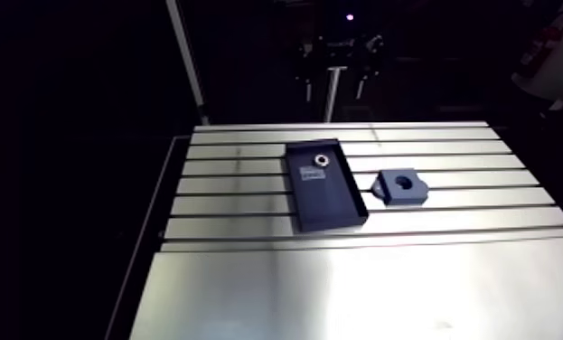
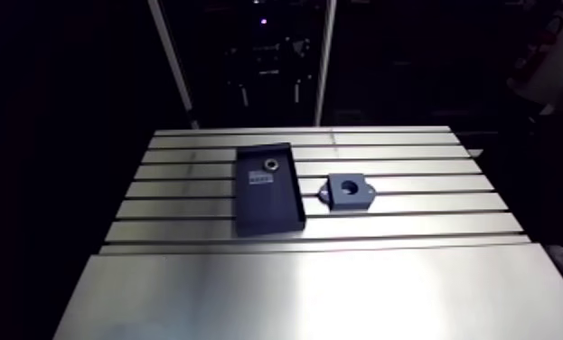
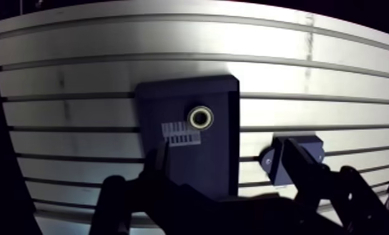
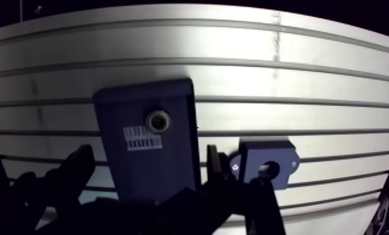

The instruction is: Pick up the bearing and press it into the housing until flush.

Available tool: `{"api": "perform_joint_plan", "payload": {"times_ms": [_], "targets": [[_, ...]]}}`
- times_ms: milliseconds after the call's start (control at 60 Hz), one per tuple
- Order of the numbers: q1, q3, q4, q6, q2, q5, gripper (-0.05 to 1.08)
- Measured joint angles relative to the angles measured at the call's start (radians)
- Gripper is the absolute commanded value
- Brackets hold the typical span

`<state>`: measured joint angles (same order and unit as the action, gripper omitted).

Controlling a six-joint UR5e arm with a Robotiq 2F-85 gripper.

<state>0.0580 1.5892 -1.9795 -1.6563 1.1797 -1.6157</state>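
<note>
A small metal ring, the bearing (image 3: 200, 117), lies inside a shallow dark-blue tray (image 1: 325, 203), at the tray's far end in the arm view. To the right of the tray in the arm view, the dark-blue housing (image 1: 402, 186) with its round bore rests on the slotted table. In the wrist view my gripper (image 3: 226, 156) hangs well above the tray, open, with nothing between its fingers. The bearing lies ahead of the fingertips. One finger (image 3: 300, 165) partly covers the housing.
A white barcode label (image 3: 181, 133) is stuck to the tray floor beside the bearing. The slotted aluminium table (image 1: 248, 172) runs under both objects, and a smooth metal plate (image 1: 357, 289) fills its near part. The table's left edge (image 1: 163, 199) drops into darkness.
</note>
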Motion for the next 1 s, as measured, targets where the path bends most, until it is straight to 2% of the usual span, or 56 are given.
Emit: {"api": "perform_joint_plan", "payload": {"times_ms": [400, 567, 767, 1000], "targets": [[-0.004, 0.045, -0.039, -0.003, -0.021, 0.011, 0.05], [-0.005, 0.061, -0.046, -0.002, -0.029, 0.013, 0.08], [-0.006, 0.079, -0.065, -0.001, -0.042, 0.012, 0.19], [-0.006, 0.092, -0.087, 0.001, -0.057, 0.009, 0.20]]}}
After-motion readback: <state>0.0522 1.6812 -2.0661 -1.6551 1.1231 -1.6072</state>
